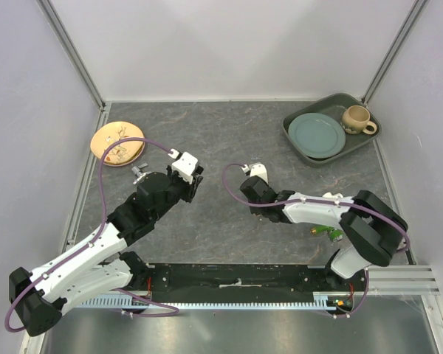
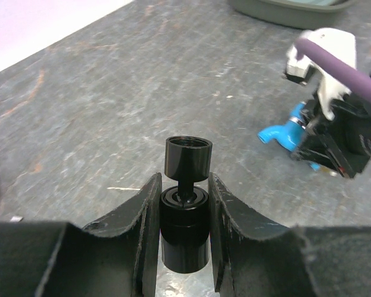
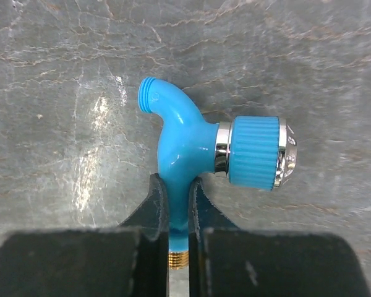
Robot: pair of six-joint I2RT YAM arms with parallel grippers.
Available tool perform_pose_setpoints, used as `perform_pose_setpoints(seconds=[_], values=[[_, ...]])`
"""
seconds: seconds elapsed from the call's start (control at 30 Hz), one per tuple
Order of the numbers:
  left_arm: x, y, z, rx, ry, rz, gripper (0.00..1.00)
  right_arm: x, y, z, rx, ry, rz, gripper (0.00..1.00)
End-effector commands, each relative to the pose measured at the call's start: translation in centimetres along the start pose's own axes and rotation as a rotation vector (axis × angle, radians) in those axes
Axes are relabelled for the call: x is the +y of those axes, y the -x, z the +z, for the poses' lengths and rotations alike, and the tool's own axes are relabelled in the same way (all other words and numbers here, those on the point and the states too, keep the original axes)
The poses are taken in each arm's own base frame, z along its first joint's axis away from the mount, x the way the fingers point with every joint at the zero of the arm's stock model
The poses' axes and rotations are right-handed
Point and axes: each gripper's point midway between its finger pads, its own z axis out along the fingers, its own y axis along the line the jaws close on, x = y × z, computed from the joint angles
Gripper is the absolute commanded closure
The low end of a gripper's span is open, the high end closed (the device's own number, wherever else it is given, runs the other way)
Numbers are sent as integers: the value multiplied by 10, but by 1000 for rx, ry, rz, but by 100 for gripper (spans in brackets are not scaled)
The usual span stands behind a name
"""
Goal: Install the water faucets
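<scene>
**Q:** What is held by the right gripper (image 3: 178, 193)?
**A:** The blue faucet (image 3: 184, 145) is clamped at its stem between the narrowed fingers. The brass threaded tip is seen below the fingers, on the wrist side. The ribbed knob with its chrome cap is turned sideways, and the spout curves away from it. The faucet is held near the middle of the table (image 1: 229, 133). Whether it touches the surface cannot be told.

**Q:** What is held by the left gripper (image 2: 184, 198)?
**A:** A black fitting (image 2: 184, 232) is gripped upright between the fingers, with its cup-shaped top standing clear above them. It is positioned left of the middle of the table, not far from the blue faucet.

**Q:** Where is the green faucet (image 1: 326, 232) located?
**A:** It is laid on the table toward the near right corner, beside the right arm and partly hidden by it.

**Q:** What else is carried by the table?
**A:** A tray (image 1: 295, 140) is placed in the far right corner.
</scene>
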Motion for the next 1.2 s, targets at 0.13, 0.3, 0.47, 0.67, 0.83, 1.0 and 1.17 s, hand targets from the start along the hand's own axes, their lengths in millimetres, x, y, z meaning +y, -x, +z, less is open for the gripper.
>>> perform_pose_setpoints(seconds=[0.13, 0.3, 0.47, 0.67, 0.83, 1.0, 1.17], values=[[-57, 34, -11, -123, -335, -4, 98, -6, 83, -70, -229, 69, -181, 100], [-84, 37, -20, -153, -505, 29, 98, -4, 111, -121, -345, 185, -335, 100], [-108, 42, -27, -151, -667, 66, 98, -14, 129, -170, -465, 238, -427, 100], [-131, 49, -38, -172, -831, 87, 98, -7, 138, -221, -605, 377, -577, 100], [-137, 58, -36, -163, -867, 59, 98, -5, 139, -237, -647, 416, -669, 100], [-143, 75, -32, -177, -896, 3, 98, -10, 142, -248, -668, 404, -736, 100], [-150, 77, -32, -170, -967, -84, 98, -13, 145, -255, -703, 382, -777, 100]])
